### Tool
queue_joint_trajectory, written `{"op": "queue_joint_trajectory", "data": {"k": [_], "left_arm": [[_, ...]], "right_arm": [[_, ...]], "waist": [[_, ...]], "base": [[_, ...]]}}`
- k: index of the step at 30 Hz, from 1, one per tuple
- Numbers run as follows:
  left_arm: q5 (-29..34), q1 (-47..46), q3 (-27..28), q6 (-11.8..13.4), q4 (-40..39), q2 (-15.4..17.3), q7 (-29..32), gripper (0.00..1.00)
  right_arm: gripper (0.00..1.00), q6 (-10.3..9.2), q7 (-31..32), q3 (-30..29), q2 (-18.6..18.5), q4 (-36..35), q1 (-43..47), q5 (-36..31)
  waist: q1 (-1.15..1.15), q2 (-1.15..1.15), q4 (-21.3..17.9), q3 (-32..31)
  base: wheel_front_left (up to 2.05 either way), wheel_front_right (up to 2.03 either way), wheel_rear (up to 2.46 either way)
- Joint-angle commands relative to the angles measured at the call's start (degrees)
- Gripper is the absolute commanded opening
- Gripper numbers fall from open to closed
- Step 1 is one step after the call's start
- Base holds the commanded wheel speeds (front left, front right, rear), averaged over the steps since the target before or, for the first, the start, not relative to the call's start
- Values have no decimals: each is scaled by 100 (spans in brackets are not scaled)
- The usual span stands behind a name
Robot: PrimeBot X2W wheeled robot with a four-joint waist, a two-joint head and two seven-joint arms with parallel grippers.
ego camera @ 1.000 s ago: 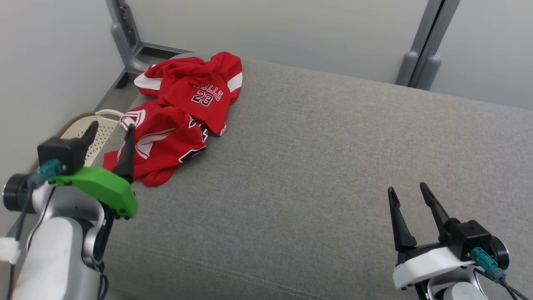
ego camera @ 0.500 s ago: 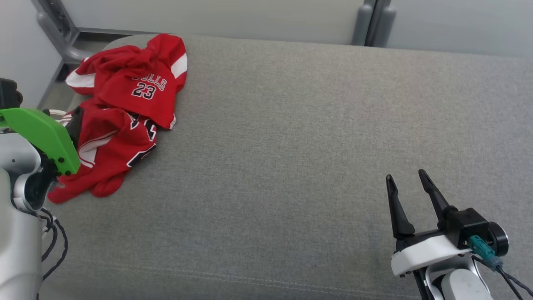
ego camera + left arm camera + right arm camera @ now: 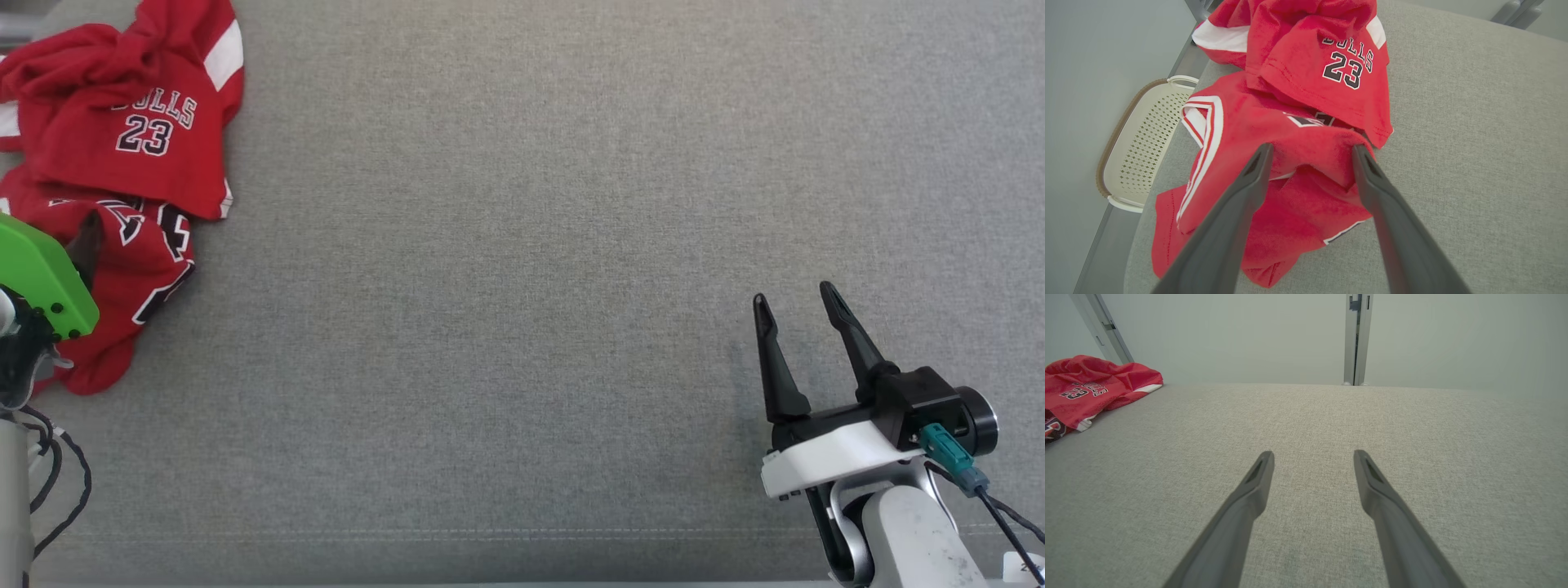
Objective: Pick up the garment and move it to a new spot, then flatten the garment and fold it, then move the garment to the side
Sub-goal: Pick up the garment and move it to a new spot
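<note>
Garment (image 3: 122,139), a red jersey with number 23, lies crumpled at the far left of the grey cushion (image 3: 522,245). The left gripper (image 3: 1312,151) is wide open, its fingertips at a raised fold of the cloth. The right gripper (image 3: 793,294) is wide open too, over bare cushion, well apart from the garment.

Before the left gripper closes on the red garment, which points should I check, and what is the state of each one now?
1. Left gripper open: ok.
2. A fold of the red garment between its fingers: ok, seen in the left wrist view.
3. Fingertips touching the cloth: cannot tell.
4. Right gripper open and apart from the garment: ok.
5. Wide stretch of grey cushion between the garment and the right gripper, for a new spot: ok.
6. Garment flat: not ok, it lies crumpled.
</note>
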Motion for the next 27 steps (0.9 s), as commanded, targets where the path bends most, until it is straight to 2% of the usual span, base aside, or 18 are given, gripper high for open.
{"op": "queue_joint_trajectory", "data": {"k": [1,5,10,11,12,13,14,21,27], "left_arm": [[-17,-96,43,59,39,58,-68,100],[98,-157,103,174,145,165,-309,100],[125,-153,105,179,306,140,-536,98],[133,-156,102,175,346,139,-599,45],[126,-160,112,187,389,136,-664,21],[144,-161,109,188,424,137,-750,21],[175,-159,100,188,455,143,-853,0],[113,-99,97,89,647,93,-1407,0],[-182,43,67,-69,322,94,-1636,0]], "right_arm": [[100,-2,-21,1,-20,-37,-119,-37],[100,-2,-21,43,-19,-62,-226,-49],[100,-2,-21,92,-20,-49,-294,-48],[100,-2,-21,109,-19,-44,-305,-45],[100,-2,-21,121,-20,-35,-314,-39],[100,-2,-21,131,-20,-25,-320,-33],[100,-2,-21,141,-20,-8,-319,-26],[100,-2,-21,114,-20,65,-278,30],[100,-2,-21,49,-20,142,-152,136]], "waist": [[0,0,-312,464],[0,0,-379,653],[0,0,-431,758],[0,0,-439,768],[0,0,-448,774],[0,0,-455,777],[0,0,-461,774],[0,0,-427,557],[0,0,-343,118]], "base": [[0,0,0],[0,0,0],[0,0,0],[0,0,0],[0,0,0],[0,0,0],[0,0,0],[0,0,0],[0,0,0]]}}
